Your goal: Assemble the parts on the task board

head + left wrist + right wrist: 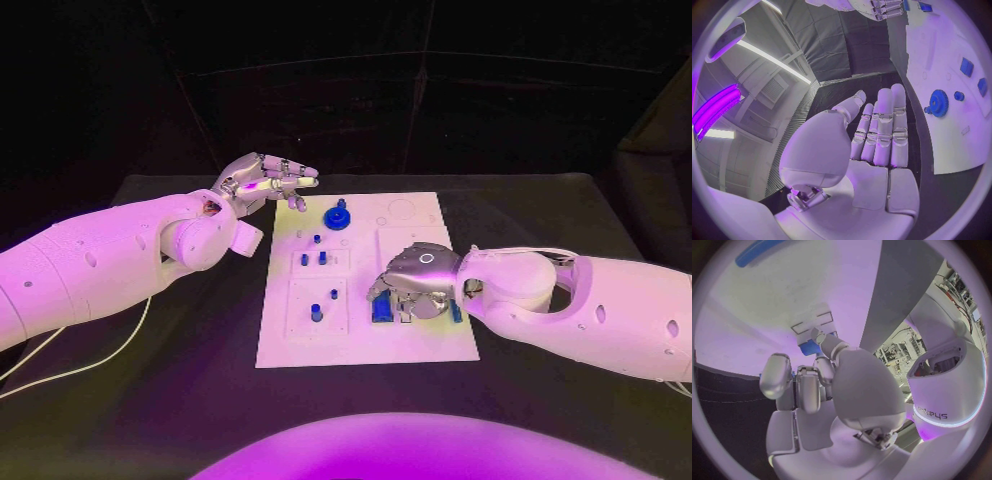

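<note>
The right hand (411, 281) is opening its fingers above a blue part (382, 309) on the task board (418, 345) (near edge); the left hand (260, 183) is hovering spread and empty beside the blue gear (338, 216).

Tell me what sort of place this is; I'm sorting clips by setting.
Probably a robotics lab test cell: a black table ringed by dark curtains, a white task board carrying small blue parts, with equipment racks behind.

The right hand (415, 280) hides part of a blue part (382, 309).
</note>
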Motion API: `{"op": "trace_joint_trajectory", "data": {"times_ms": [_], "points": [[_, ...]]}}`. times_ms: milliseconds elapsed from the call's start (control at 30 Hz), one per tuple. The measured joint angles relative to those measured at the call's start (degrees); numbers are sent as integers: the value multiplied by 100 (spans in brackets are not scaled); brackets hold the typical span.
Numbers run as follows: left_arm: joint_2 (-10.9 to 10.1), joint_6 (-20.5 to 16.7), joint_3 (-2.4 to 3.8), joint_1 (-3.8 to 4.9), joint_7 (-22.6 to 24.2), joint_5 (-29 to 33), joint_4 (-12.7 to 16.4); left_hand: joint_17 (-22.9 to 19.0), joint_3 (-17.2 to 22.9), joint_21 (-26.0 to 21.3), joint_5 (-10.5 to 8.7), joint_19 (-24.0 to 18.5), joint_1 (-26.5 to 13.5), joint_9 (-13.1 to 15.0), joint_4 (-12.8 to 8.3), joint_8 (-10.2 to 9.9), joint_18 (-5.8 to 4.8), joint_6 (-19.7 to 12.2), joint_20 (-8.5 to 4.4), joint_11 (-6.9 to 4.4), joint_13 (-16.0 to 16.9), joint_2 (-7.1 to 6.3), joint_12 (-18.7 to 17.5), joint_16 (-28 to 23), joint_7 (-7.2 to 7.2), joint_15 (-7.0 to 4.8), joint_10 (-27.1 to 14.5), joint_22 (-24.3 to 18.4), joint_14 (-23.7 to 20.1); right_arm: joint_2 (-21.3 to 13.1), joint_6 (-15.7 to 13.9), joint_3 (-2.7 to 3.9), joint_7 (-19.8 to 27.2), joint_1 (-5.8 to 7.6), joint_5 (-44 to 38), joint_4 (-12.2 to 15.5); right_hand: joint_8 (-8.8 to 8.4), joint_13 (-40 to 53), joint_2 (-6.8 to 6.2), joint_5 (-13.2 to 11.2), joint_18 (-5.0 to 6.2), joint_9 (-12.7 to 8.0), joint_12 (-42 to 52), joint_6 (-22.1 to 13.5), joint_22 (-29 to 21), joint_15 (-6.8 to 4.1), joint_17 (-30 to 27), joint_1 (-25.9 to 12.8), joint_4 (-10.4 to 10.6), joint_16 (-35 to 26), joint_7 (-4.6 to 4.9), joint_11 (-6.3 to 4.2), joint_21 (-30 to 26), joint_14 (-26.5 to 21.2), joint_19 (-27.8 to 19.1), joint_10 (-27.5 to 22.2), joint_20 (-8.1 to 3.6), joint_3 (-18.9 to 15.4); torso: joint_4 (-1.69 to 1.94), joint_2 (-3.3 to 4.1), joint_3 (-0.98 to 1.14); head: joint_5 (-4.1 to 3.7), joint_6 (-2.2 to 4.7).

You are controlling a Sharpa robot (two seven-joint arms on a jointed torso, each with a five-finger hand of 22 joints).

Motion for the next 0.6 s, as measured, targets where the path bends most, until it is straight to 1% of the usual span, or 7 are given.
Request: {"op": "trace_joint_trajectory", "data": {"times_ms": [233, 300, 333, 467, 533, 600], "points": [[4, 0, 0, -3, 0, 0, -7, 0, 0, 0, 0, 0, 0, 0, 0, 0, 0, 0, 0, 0, 0, 0, 0, 0, 0, 0, 0, 1, 0, -123, -51, 1, -43, 0, -27, 87, 6, 10, -13, 21, 0, 5, 0, -10, 9, 0, 0, 34, -42, 0, -10, 0, 0, 0, 0, 0, 0, 42, -1, -1, 1, -13, 9], [4, 0, -1, -5, 0, 0, -9, 0, 0, 0, 0, 0, 0, 0, 0, 0, 0, 0, 0, 0, 0, 0, 0, 0, 0, 0, 0, 1, 0, -165, -98, 2, -46, 0, -33, 124, 22, 20, 10, 23, 0, 20, 0, -9, 21, 0, 0, 55, -42, 0, -9, -1, 0, 0, 20, 2, -20, 42, -1, -1, 1, -18, 12], [4, 0, -1, -5, -1, 0, -10, 0, 0, 0, 0, 0, 0, 0, 0, 0, 0, 0, 0, 0, 0, 0, 0, 0, 0, 0, 0, 1, 0, -185, -130, 2, -47, 0, -34, 142, 23, 21, 16, 23, 0, 23, 0, -9, 28, 0, 0, 62, -50, 0, -9, -21, 0, 0, 20, 21, -20, 50, -2, -1, 2, -19, 12], [5, 0, -1, -12, -1, 0, -13, 1, -16, 0, 0, 0, 0, 0, -16, 0, 0, 0, 0, 0, 0, 0, 23, 0, 0, 21, 0, 1, -21, -272, -373, 2, -42, 0, -1, 237, 23, 33, 16, 23, 0, 17, 13, -8, 65, 0, -1, 62, -59, 0, -9, -20, 0, 0, 25, 21, -25, 59, -2, 1, 2, -24, 16], [6, 0, -1, -15, -1, 0, -14, 1, -16, 0, 0, 0, 0, 0, -16, 0, 0, 0, 0, 0, 0, 0, 23, 0, 0, 21, 0, 1, -21, -309, -510, 2, -33, 0, 68, 276, 38, 39, 16, 23, 0, 17, 30, 26, 72, 0, -1, 61, -59, 0, 25, -20, 0, 0, 40, 21, -40, 59, -2, 1, 2, -30, 16], [7, 1, -1, -16, -1, 0, -14, 1, -16, 0, 0, 0, 0, 0, -16, 0, 0, 0, 0, 0, 0, 0, 23, 0, 0, 21, 0, 1, -20, -359, -669, 2, -27, 0, 209, 311, 90, 47, -10, 23, 0, 28, 38, 104, 91, 0, 0, 29, -4, 0, 102, 15, 0, 0, 40, 56, -40, 57, -2, 1, 2, -40, 20]]}}
